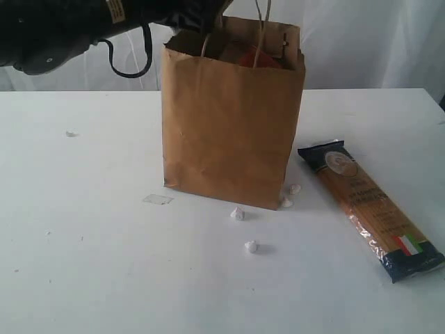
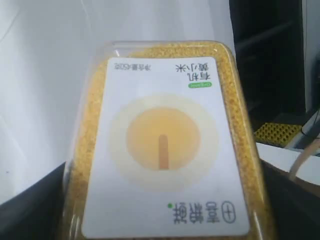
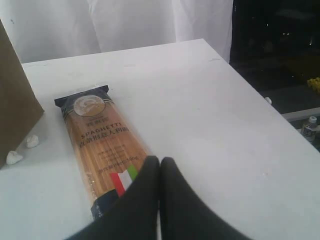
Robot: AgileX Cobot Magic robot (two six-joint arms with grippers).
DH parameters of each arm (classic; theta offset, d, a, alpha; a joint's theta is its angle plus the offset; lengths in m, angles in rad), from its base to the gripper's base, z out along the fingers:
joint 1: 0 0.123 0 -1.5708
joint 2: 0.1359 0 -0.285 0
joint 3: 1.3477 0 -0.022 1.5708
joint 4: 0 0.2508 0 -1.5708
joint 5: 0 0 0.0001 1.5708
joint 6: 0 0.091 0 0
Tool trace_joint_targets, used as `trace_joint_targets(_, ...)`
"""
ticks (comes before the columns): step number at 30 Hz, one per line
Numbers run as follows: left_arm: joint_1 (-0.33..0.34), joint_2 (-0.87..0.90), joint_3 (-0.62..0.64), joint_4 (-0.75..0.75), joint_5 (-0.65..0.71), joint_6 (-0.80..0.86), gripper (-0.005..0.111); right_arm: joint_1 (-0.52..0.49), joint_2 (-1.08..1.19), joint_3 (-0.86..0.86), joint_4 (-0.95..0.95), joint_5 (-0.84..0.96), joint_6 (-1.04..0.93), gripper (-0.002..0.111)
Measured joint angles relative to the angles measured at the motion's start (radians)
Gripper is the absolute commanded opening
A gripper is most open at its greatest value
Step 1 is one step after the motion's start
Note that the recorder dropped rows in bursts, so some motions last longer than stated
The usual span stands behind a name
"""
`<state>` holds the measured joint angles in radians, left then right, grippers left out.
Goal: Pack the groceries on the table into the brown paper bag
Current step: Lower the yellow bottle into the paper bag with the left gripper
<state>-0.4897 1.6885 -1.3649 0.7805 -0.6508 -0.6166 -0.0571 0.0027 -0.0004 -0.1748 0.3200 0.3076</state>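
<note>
At the exterior frame's top left, by the rim of the brown paper bag (image 1: 229, 125), the left gripper (image 2: 162, 220) is clamped across the yellow grain bottle (image 2: 165, 135). Its jaws pressed together and empty, the right gripper (image 3: 160, 165) hangs over the flag end of the long spaghetti packet (image 1: 368, 209), lying on the table (image 1: 83, 229) at right, near the bag.

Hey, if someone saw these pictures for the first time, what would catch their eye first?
The tall brown paper bag stands in the middle, with the left gripper over its open top holding the yellow grain bottle, which fills the left wrist view. To the bag's right, the long spaghetti packet lies flat on the white table, the shut right gripper hovering by its flag end.
</note>
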Motion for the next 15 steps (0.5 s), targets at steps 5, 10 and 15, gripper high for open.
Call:
trace_joint_targets(5,0.0,0.007,0.0,0.0,-0.004,-0.116,0.039,0.0,0.0,0.0,0.0,0.0,0.0,0.0)
trace_joint_targets(10,0.0,0.04,0.0,0.0,-0.012,-0.198,0.039,0.0,0.0,0.0,0.0,0.0,0.0,0.0)
trace_joint_targets(15,0.0,0.059,0.0,0.0,0.001,-0.209,0.039,0.0,0.0,0.0,0.0,0.0,0.0,0.0)
